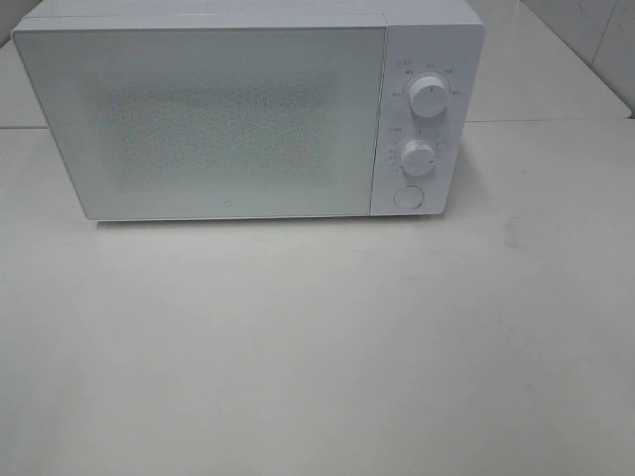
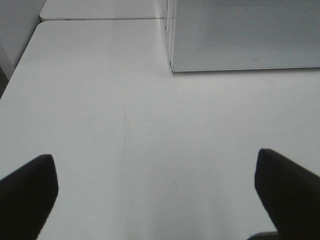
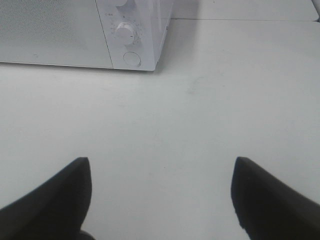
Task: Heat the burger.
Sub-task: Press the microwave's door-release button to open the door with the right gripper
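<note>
Overhead, the microwave [image 1: 248, 114] stands at the back of the pale surface [image 1: 317, 347] with its frosted door [image 1: 149, 149] shut; the burger shows nowhere on the surface, and the door is too cloudy to tell whether it sits inside; neither arm reaches into this view. The main risk is therefore a blind one: turning the upper knob [image 1: 429, 95] or the lower knob [image 1: 418, 158] would run an empty oven if the burger is not in there; pressing the round button [image 1: 408, 196], probably the door release, could swing the door out against an arm parked too close.

From the left wrist, the left end effector [image 2: 155, 170] hangs released above bare surface, its two dark fingers spread wide and holding nothing; the microwave's near corner lies well ahead; the door offers no handle on this side, so a reach could skid along the smooth panel or nudge the whole box back.

From the right wrist, the right end effector [image 3: 161, 170] is likewise spread open and empty, facing the lower knob and round button; the knobs look small and slick, so an off-centre pinch could slip, or overturn the timer and overheat the food.
</note>
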`<action>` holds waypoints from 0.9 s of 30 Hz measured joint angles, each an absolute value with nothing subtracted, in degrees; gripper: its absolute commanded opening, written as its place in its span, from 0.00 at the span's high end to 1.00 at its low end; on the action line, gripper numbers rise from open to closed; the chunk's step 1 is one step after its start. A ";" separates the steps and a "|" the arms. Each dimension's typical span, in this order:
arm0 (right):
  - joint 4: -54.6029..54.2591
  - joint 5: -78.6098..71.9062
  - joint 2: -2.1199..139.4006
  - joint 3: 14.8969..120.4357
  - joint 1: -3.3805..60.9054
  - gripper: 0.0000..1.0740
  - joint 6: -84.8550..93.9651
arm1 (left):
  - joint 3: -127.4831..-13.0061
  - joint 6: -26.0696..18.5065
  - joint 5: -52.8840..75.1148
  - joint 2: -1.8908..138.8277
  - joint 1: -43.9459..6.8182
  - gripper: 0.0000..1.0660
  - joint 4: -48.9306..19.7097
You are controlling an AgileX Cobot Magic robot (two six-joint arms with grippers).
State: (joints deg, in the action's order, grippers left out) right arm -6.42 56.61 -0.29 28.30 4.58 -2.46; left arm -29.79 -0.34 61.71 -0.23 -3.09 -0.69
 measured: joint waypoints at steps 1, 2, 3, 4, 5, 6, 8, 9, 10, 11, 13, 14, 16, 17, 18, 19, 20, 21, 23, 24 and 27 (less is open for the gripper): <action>-6.42 56.61 -0.29 28.30 4.58 0.30 -2.46 | -29.79 -0.34 61.71 -0.23 -3.09 0.06 -0.69; -6.42 56.61 -0.29 28.30 4.58 0.30 -2.46 | -29.79 -0.34 61.71 -0.23 -3.09 0.06 -0.69; -6.42 56.61 -0.29 28.30 4.58 0.30 -2.46 | -29.79 -0.34 61.71 -0.23 -3.09 0.06 -0.69; -6.42 56.61 -0.29 28.30 4.58 0.30 -2.46 | -29.79 -0.34 61.71 -0.23 -3.09 0.06 -0.69; -6.42 56.67 -0.29 28.30 4.58 0.30 -2.46 | -29.79 -0.34 61.71 -0.23 -3.09 0.06 -0.69; -6.42 56.67 -0.29 28.30 4.58 0.30 -2.46 | -29.79 -0.34 61.71 -0.23 -3.09 0.06 -0.69; -6.42 56.72 -0.29 28.30 4.58 0.30 -2.46 | -29.79 -0.34 61.71 -0.23 -3.09 0.06 -0.69; -6.42 56.72 -0.29 28.30 4.58 0.30 -2.46 | -29.79 -0.34 61.71 -0.23 -3.09 0.06 -0.69; -6.42 56.72 -0.29 28.30 4.58 0.30 -2.46 | -29.79 -0.34 61.71 -0.23 -3.09 0.06 -0.69; -6.42 56.72 -0.29 28.30 4.58 0.30 -2.46 | -29.79 -0.34 61.71 -0.23 -3.09 0.06 -0.69; -6.42 56.78 0.57 28.30 4.58 0.30 -2.46 | -29.79 -0.34 61.71 -0.23 -3.09 0.06 -0.69; -6.42 56.72 1.15 28.48 4.58 0.30 -2.46 | -29.79 -0.34 61.71 -0.23 -3.09 0.06 -0.69; -6.59 55.63 2.86 28.88 4.58 0.30 -2.46 | -29.79 -0.34 61.71 -0.23 -3.09 0.06 -0.69; -6.88 54.37 3.67 29.05 4.58 0.30 -2.46 | -29.79 -0.34 61.71 -0.23 -3.09 0.06 -0.69; -6.88 54.37 3.67 29.05 4.58 0.30 -2.46 | -29.79 -0.34 61.71 -0.23 -3.09 0.06 -0.69; -7.56 51.22 4.81 29.16 4.58 0.30 -2.46 | -29.79 -0.34 61.71 -0.23 -3.09 0.06 -0.69; -7.68 49.45 5.50 29.16 4.58 0.30 -2.46 | -29.79 -0.34 61.71 -0.23 -3.09 0.06 -0.69; -7.68 49.45 5.50 29.16 4.58 0.30 -2.46 | -29.79 -0.34 61.71 -0.23 -3.09 0.06 -0.69; -7.68 44.40 7.62 28.76 4.58 0.30 -2.46 | -29.79 -0.34 61.71 -0.23 -3.09 0.06 -0.69; -7.68 44.40 7.62 28.76 4.58 0.30 -2.46 | -29.79 -0.34 61.71 -0.23 -3.09 0.06 -0.69; -7.68 39.71 10.37 27.16 4.58 0.30 -2.41 | -29.79 -0.34 61.71 -0.23 -3.09 0.06 -0.69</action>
State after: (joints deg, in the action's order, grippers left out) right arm -7.68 39.71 10.37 27.16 4.58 -2.41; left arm -29.79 -0.34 61.71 -0.23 -3.09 -0.69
